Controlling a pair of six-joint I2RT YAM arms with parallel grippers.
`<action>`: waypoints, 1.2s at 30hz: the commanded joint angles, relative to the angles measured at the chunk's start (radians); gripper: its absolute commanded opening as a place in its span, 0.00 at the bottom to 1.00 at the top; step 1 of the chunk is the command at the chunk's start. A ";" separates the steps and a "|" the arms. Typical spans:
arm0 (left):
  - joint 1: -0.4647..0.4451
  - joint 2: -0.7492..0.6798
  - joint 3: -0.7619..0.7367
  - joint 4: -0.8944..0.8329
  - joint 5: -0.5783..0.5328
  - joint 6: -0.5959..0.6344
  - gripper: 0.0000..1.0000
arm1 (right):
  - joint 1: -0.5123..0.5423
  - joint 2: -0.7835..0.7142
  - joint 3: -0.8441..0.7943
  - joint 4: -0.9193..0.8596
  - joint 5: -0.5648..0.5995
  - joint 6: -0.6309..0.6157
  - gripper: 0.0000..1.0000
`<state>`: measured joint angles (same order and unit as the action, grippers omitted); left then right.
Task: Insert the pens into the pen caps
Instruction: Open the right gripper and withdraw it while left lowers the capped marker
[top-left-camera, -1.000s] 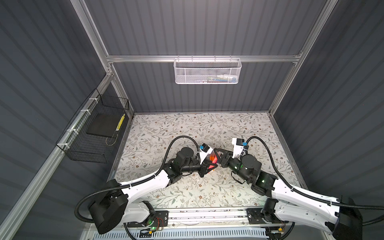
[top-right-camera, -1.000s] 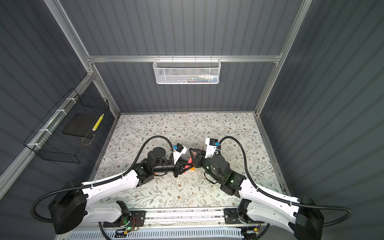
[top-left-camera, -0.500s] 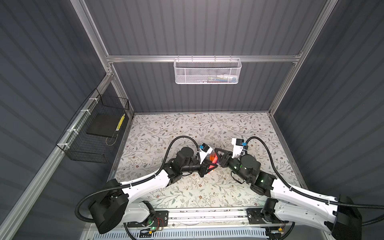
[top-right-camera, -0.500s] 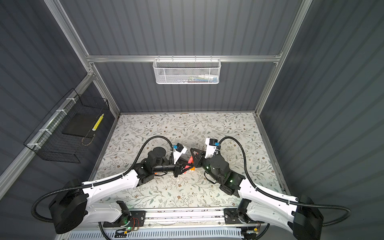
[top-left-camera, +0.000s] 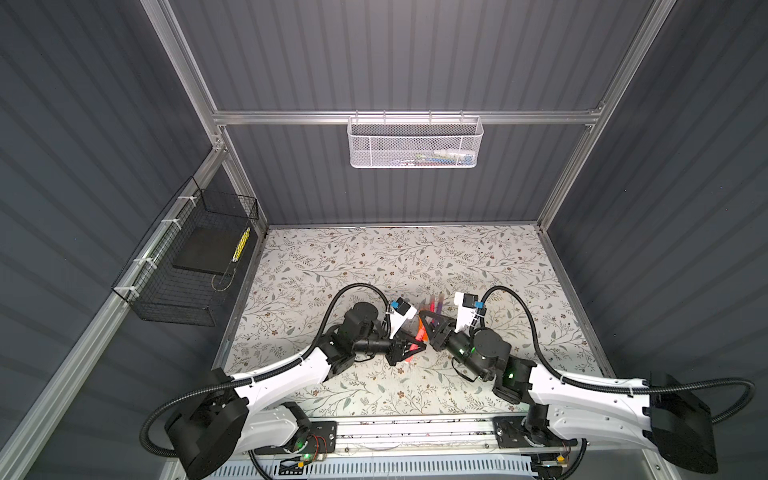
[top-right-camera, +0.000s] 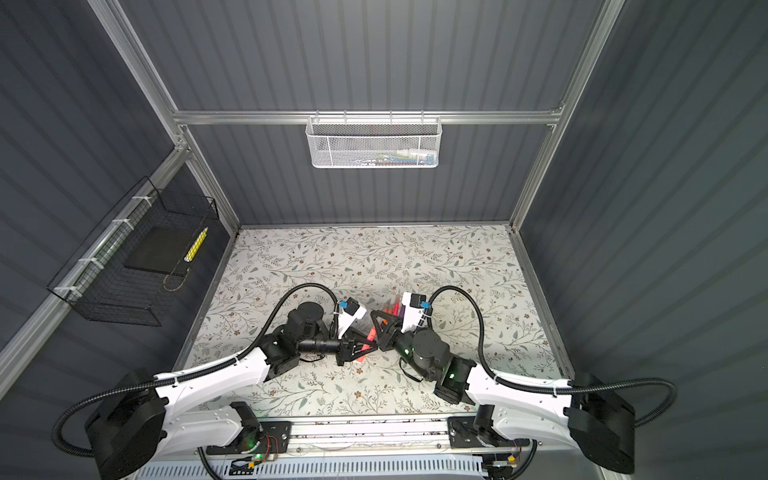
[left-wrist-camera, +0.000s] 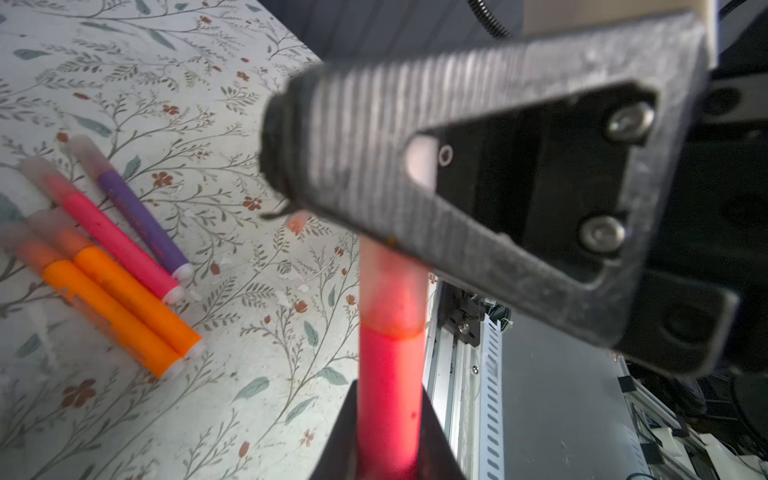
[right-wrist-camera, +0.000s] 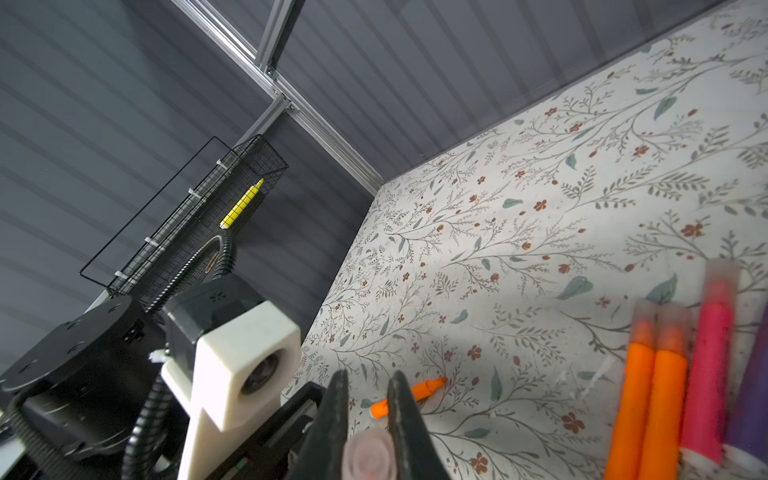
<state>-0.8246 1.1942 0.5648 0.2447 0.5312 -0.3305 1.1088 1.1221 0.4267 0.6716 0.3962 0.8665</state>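
Where the two arms meet near the middle of the table (top-left-camera: 374, 257), we see the left gripper (left-wrist-camera: 390, 446) squeezed tight on a red-pink pen (left-wrist-camera: 390, 374). The pen sticks out from between its black fingers, up in the air and not touching the table. A see-through pinkish cap (left-wrist-camera: 392, 291) sits over the pen's far end. We cannot tell if it is pushed all the way on. The right gripper (right-wrist-camera: 368, 380) is pinched on that cap, which sits a little way back from the fingertips.

In both top views the left arm (top-left-camera: 282, 374) comes in low and long from the near left corner, and its gripper points to the right. The right arm (top-right-camera: 511, 386) comes in from the near right corner and reaches left and away from us. The two grippers are nose to nose.

Just past them, four capped pens (left-wrist-camera: 124, 266) lie side by side on the table: two orange, one pink, one purple. One bare orange pen (right-wrist-camera: 409, 395) lies alone, apart from those four.
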 joint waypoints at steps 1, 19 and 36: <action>0.009 -0.031 0.045 0.085 -0.354 0.024 0.00 | 0.151 0.131 0.038 -0.147 -0.094 0.148 0.00; -0.004 0.166 0.137 0.006 -0.430 -0.008 0.00 | -0.013 -0.067 0.020 -0.493 0.093 0.255 0.45; -0.004 0.690 0.476 -0.339 -0.480 -0.174 0.00 | -0.348 -0.683 0.022 -0.955 0.520 -0.096 0.84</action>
<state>-0.8257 1.8328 1.0031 -0.0078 0.0261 -0.4549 0.8165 0.4454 0.4313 -0.1894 0.7948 0.9100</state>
